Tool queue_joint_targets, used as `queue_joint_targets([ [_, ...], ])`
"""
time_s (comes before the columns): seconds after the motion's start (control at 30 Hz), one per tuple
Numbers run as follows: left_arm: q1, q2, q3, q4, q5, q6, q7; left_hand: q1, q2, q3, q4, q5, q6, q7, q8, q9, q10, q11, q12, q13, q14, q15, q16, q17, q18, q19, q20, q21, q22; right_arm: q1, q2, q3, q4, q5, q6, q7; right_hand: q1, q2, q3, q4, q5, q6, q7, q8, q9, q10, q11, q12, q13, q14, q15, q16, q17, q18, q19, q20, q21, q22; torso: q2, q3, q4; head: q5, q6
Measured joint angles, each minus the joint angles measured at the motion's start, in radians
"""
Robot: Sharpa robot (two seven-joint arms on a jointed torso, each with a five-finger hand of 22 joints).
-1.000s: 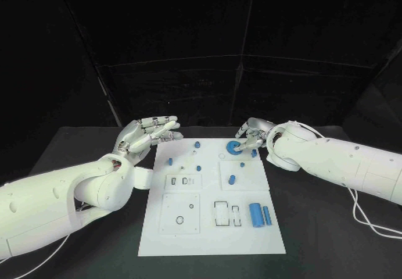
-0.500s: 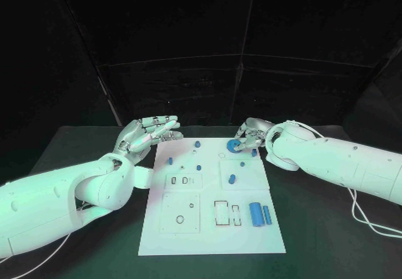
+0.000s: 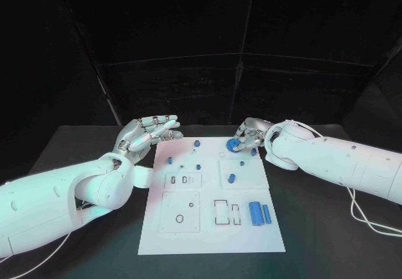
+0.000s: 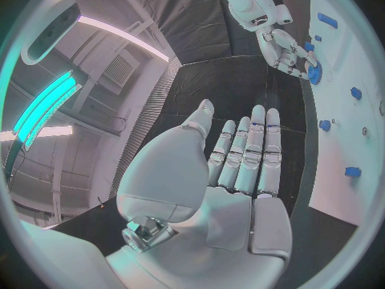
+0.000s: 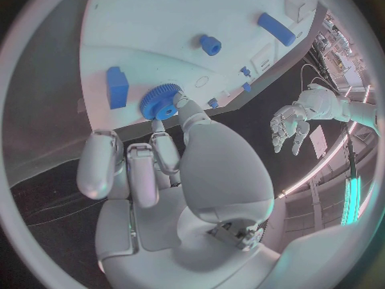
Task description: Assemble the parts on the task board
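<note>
Task board [image 3: 211, 232]: white plate lengthwise on the black table [image 3: 335, 232], near end bare. Just past that, a square panel [image 3: 181, 213] on the board's left with an oval recess; beside it two rectangular slots [image 3: 227, 213], whether anything sits in them cannot be told. Right of the slots two blue cylinders [image 3: 261, 214] lie side by side on the board, the thicker one nearer the slots. Mid-board: a smaller panel [image 3: 183, 181] with narrow recesses, and an oblong blue piece [image 3: 232, 179] standing on the raised panel to its right. Farther on, small blue pegs [image 3: 198, 167] scattered upright across the far half.

Far right corner: blue gear [image 3: 232, 145], toothed rim plain in the right wrist view [image 5: 161, 102], resting on the board. Right hand [image 3: 251, 137] has it between fingertips [image 5: 178, 100]; a blue block [image 5: 117, 87] stands just beside the gear.

Left hand [image 3: 151, 133] hovers off the board's far left edge, palm sideways, fingers [image 4: 250, 149] straight and together, grasping nothing.

Black curtain [image 3: 201, 64] behind the table.
</note>
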Motion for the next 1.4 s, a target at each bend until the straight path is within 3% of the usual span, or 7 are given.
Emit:
queue_joint_targets([
  [0.47,0.0,0.0,0.0,-0.002,0.0,0.003,0.0,0.0,0.0,0.0,0.0,0.0,0.0,0.0,0.0,0.0,0.0,0.0,-0.004,0.0,0.0,0.0,-0.005,0.0,0.0,0.0,0.0,0.0,0.0,-0.002,0.021,0.004,-0.024,-0.018,0.004,0.0,0.019,0.023,0.041,-0.016,-0.026,0.027,-0.002,0.012,-0.003,0.0,0.0,0.0,0.009,-0.002,-0.002,0.004,0.0,0.0,0.0,0.0,0.0,0.005,0.0,0.0002,0.001,0.004,-0.005],
  [0.67,0.0,0.0,0.0,-0.002,0.0,0.003,0.0,0.0,0.0,0.0,0.0,0.0,0.0,0.0,0.0,0.0,0.0,0.0,-0.004,0.0,0.0,0.0,-0.005,0.0,0.0,0.0,0.0,0.0,-0.001,-0.003,0.024,0.004,-0.024,-0.025,-0.009,0.003,0.017,0.039,0.083,-0.03,-0.039,0.104,-0.018,0.051,-0.003,0.02,-0.02,0.012,0.029,-0.002,-0.02,0.004,0.0,0.0,0.006,-0.01,0.008,0.016,0.0,0.0001,0.0009,0.003,-0.005],
  [0.93,0.0,0.0,0.0,-0.001,0.0,0.003,-0.001,0.0,0.0,0.0,0.0,0.0,0.0,0.0,0.0,0.0,0.0,0.0,-0.004,0.0,0.0,0.0,-0.005,0.0,0.0,0.0,0.0,0.0,-0.001,-0.008,0.024,0.001,-0.021,-0.041,-0.056,0.015,0.026,0.055,0.148,-0.062,-0.053,0.107,-0.016,0.051,-0.009,0.023,-0.031,0.012,0.035,-0.005,-0.031,0.008,0.0,0.0,0.006,-0.024,0.011,0.025,0.0,0.0001,0.0009,0.003,-0.005],
  [1.07,0.0,-0.001,0.0,0.0,0.0,0.003,-0.001,0.0,0.0,0.0,0.0,0.0,0.0,0.0,0.0,0.0,0.0,0.0,-0.004,0.0,0.0,0.0,-0.005,0.0,0.0,0.0,0.0,0.0,-0.001,-0.01,0.023,0.0,-0.009,-0.058,-0.087,0.022,0.032,0.064,0.166,-0.08,-0.055,0.107,-0.016,0.051,-0.018,0.023,-0.031,0.012,0.036,-0.002,-0.034,0.008,0.0,0.0,0.009,-0.028,0.011,0.027,0.0,0.0002,0.0009,0.006,-0.004],
  [1.1,0.0,-0.001,0.0,0.0,0.0,0.003,-0.001,0.0,0.0,0.0,0.0,0.0,0.0,0.0,0.0,0.0,0.0,0.0,-0.004,0.0,0.0,0.0,-0.005,0.0,0.0,0.0,0.0,0.0,-0.001,-0.01,0.021,0.0,-0.001,-0.062,-0.094,0.024,0.031,0.064,0.167,-0.081,-0.055,0.107,-0.016,0.051,-0.052,0.023,-0.031,0.012,0.036,-0.002,-0.034,0.008,0.0,0.0,0.009,-0.028,0.011,0.027,0.0,0.0002,0.0009,0.006,-0.004],
  [1.27,0.0,0.0,0.0,0.005,0.0,0.003,-0.002,0.0,0.0,0.003,-0.003,0.0,0.0,0.0,0.0,0.0,0.0,0.0,-0.004,0.0,0.0,0.0,-0.005,0.0,0.0,0.0,0.0,0.0,-0.001,-0.01,0.011,0.0,0.05,-0.077,-0.114,0.03,0.026,0.068,0.173,-0.086,-0.055,0.108,-0.016,0.051,-0.051,0.023,-0.031,0.012,0.036,-0.002,-0.034,0.008,0.0,0.0,0.009,-0.028,0.011,0.027,0.0,-0.0002,0.0009,0.009,-0.004],
  [1.4,0.0,-0.001,0.0,0.007,0.0,0.002,-0.002,0.005,0.005,0.001,-0.007,0.0,0.0,0.0,0.0,0.0,0.0,0.0,-0.004,0.0,0.0,0.0,-0.005,0.0,0.0,0.0,0.0,0.0,-0.002,-0.01,0.006,0.0,0.107,-0.085,-0.12,0.031,-0.001,0.057,0.177,-0.091,-0.058,0.108,-0.017,0.051,-0.051,0.023,-0.031,0.012,0.036,-0.002,-0.034,0.008,0.0,0.0,0.009,-0.028,0.011,0.027,0.0,-0.0002,0.0011,0.015,-0.005],
])
